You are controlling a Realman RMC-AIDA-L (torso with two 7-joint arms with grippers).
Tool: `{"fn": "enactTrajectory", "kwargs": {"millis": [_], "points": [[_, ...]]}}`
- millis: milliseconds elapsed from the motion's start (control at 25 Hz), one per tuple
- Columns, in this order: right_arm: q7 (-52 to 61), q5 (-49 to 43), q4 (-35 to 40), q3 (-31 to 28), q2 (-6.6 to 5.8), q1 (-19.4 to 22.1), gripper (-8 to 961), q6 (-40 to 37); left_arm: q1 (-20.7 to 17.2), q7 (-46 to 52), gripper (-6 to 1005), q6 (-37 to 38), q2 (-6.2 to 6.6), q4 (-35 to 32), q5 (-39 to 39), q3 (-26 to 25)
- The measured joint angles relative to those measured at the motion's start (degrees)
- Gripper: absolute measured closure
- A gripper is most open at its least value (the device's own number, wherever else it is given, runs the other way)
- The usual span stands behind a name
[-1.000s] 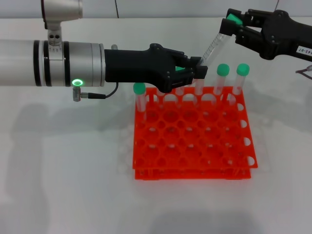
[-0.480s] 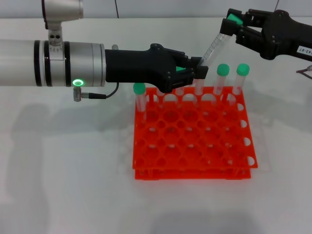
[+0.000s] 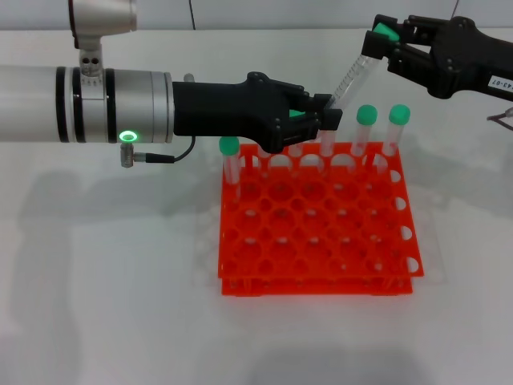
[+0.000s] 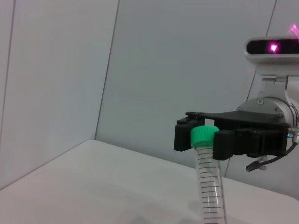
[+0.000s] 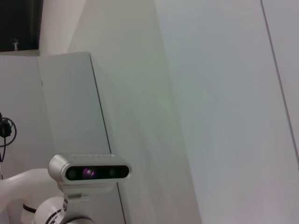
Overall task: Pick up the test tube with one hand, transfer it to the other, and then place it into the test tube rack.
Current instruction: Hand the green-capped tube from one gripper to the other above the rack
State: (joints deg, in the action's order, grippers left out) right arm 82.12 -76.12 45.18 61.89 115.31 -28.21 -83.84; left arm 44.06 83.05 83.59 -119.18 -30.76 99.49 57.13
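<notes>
The test tube (image 3: 349, 76), clear with a green cap, hangs tilted in the air above the back of the orange-red rack (image 3: 321, 277). My left gripper (image 3: 321, 112), on the green-lit silver arm, is shut on the tube's lower end. My right gripper (image 3: 380, 42), black with a white label, is closed on the capped top end. In the left wrist view the tube (image 4: 209, 186) rises to its green cap, and the right gripper (image 4: 203, 136) has a finger pressed against each side of the cap. The right wrist view shows neither the tube nor the rack.
Other green-capped tubes stand in the rack's back row: one at the left (image 3: 230, 160) and two at the right (image 3: 365, 127) (image 3: 397, 124). More are partly hidden behind my left gripper. The rack sits on a white table (image 3: 104, 281). A cable (image 3: 501, 116) lies at the far right.
</notes>
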Motion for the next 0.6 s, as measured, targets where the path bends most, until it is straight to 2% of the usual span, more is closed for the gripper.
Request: {"fn": "enactTrajectory", "kwargs": {"millis": [600], "points": [[-0.03, -0.45, 0.35, 0.32, 0.00, -0.08, 664, 0.11, -0.16, 0.06, 690, 0.00, -0.08, 0.10, 0.01, 0.00]]}}
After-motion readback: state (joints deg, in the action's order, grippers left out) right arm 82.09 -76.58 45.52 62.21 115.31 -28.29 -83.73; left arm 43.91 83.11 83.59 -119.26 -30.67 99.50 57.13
